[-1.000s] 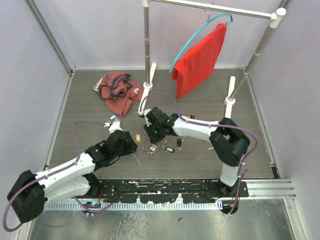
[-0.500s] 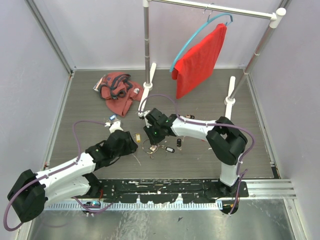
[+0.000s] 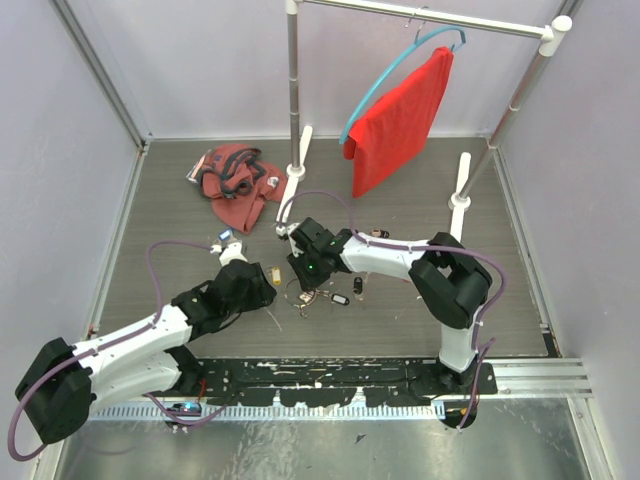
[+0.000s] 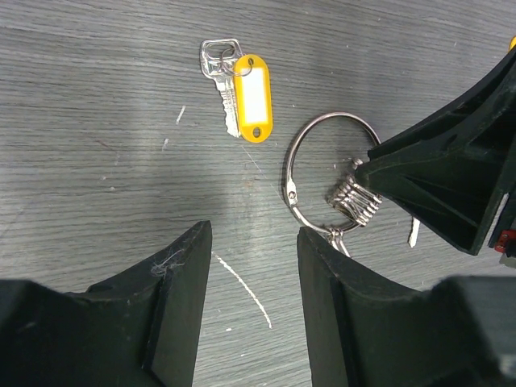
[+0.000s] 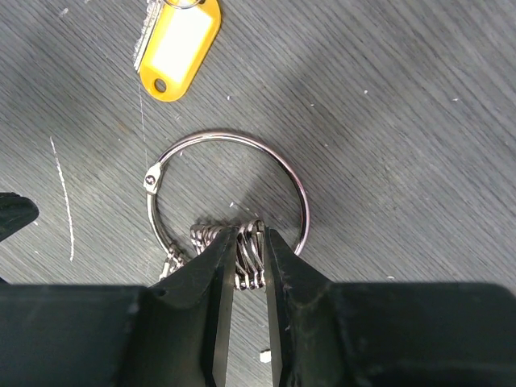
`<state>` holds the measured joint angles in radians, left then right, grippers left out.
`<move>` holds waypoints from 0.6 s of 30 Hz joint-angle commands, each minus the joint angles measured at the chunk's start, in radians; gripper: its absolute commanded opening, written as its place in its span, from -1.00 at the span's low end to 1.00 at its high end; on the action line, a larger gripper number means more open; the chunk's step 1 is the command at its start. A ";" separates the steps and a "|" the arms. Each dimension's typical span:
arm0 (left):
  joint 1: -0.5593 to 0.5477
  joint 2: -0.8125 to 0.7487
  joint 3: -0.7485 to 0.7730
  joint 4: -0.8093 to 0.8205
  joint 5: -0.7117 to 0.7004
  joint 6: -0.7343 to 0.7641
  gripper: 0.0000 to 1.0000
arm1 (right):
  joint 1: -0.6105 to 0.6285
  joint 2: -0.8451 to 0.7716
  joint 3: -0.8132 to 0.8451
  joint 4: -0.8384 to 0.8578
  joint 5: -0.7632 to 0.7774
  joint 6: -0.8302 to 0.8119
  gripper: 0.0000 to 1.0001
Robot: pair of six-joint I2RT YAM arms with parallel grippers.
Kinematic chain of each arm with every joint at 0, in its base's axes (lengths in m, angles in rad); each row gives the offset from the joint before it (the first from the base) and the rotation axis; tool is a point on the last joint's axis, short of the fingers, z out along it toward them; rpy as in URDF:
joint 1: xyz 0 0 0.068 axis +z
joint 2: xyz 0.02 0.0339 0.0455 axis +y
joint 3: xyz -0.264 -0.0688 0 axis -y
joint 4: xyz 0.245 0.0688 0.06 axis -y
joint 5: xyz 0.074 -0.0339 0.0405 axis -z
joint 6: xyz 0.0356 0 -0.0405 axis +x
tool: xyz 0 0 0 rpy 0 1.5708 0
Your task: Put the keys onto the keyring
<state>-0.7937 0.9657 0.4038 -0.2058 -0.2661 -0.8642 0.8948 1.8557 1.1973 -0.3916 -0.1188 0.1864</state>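
Nearest the arm bases, the left gripper (image 4: 254, 242), low over the grey wood-grain table (image 4: 97, 161): black fingers (image 4: 181, 298) well parted, nothing between them, holding nothing

Just beyond its tips, flat on the table, the silver wire keyring (image 4: 300, 153): a thin round loop with a small hinge clasp on its left side and a tight bunch of small silver coils (image 4: 355, 199) threaded on its near-right edge

On that bunch, the right gripper (image 5: 250, 242), reaching in from the right: black fingers (image 5: 211, 278) drawn nearly together, pinched on the coils from both sides, so clamped on the keyring at its near rim. Rest of the loop lying on the tabletop, apart from the left fingers

Just past the keyring, to its left and not touching it, a small silver metal key with an oblong yellow plastic tag (image 4: 252, 95), lying flat, not on the ring

In the overhead view, right of the keyring and close beside the right arm, a small key with a dark tag (image 3: 340, 298) and another like it (image 3: 357, 285), both loose on the table

Farther back on the left, a key with a blue tag (image 3: 225, 235), well apart from the ring

Beyond that, a crumpled red cloth heap (image 3: 235, 185) near the back wall

Farthest, a silver metal clothes rail (image 3: 292, 90) with a red garment on a blue hanger (image 3: 400, 115)
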 commanded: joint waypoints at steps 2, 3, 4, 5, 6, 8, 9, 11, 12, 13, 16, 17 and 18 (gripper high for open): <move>0.004 0.002 0.009 0.028 -0.003 0.016 0.08 | 0.004 0.007 0.033 0.012 -0.023 -0.008 -0.49; 0.005 0.002 0.008 0.029 -0.002 0.016 0.08 | 0.005 0.009 0.036 0.012 -0.027 -0.008 -0.49; 0.004 0.001 0.010 0.029 -0.003 0.016 0.08 | 0.005 0.010 0.035 0.013 -0.031 -0.008 -0.51; 0.005 0.002 0.009 0.029 -0.002 0.017 0.08 | 0.004 0.010 0.036 0.014 -0.034 -0.008 -0.53; 0.004 0.002 0.009 0.028 -0.002 0.017 0.08 | 0.005 0.010 0.036 0.014 -0.035 -0.006 -0.54; 0.004 0.002 0.008 0.027 -0.003 0.017 0.07 | 0.005 0.012 0.036 0.016 -0.039 -0.008 -0.61; 0.004 0.001 0.009 0.028 -0.004 0.017 0.08 | 0.004 0.013 0.035 0.016 -0.042 -0.008 -0.64; 0.004 0.001 0.009 0.028 -0.002 0.017 0.08 | 0.004 0.011 0.036 0.017 -0.046 -0.008 -0.71; 0.004 0.001 0.009 0.028 -0.002 0.017 0.08 | 0.003 0.011 0.036 0.018 -0.049 -0.008 -0.75; 0.004 0.000 0.009 0.027 -0.002 0.018 0.08 | 0.005 0.009 0.036 0.019 -0.052 -0.008 -0.81; 0.005 -0.009 0.008 0.023 -0.007 0.018 0.08 | 0.004 0.000 0.035 0.024 -0.055 -0.010 -0.96; 0.005 -0.014 0.007 0.021 -0.008 0.019 0.08 | 0.005 -0.006 0.036 0.023 -0.053 -0.011 -0.97; 0.004 -0.018 0.008 0.019 -0.011 0.019 0.08 | 0.004 -0.012 0.035 0.025 -0.052 -0.013 -0.98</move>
<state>-0.7937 0.9653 0.4038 -0.2035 -0.2653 -0.8593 0.8948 1.8683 1.2007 -0.3893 -0.1593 0.1852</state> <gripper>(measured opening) 0.538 0.068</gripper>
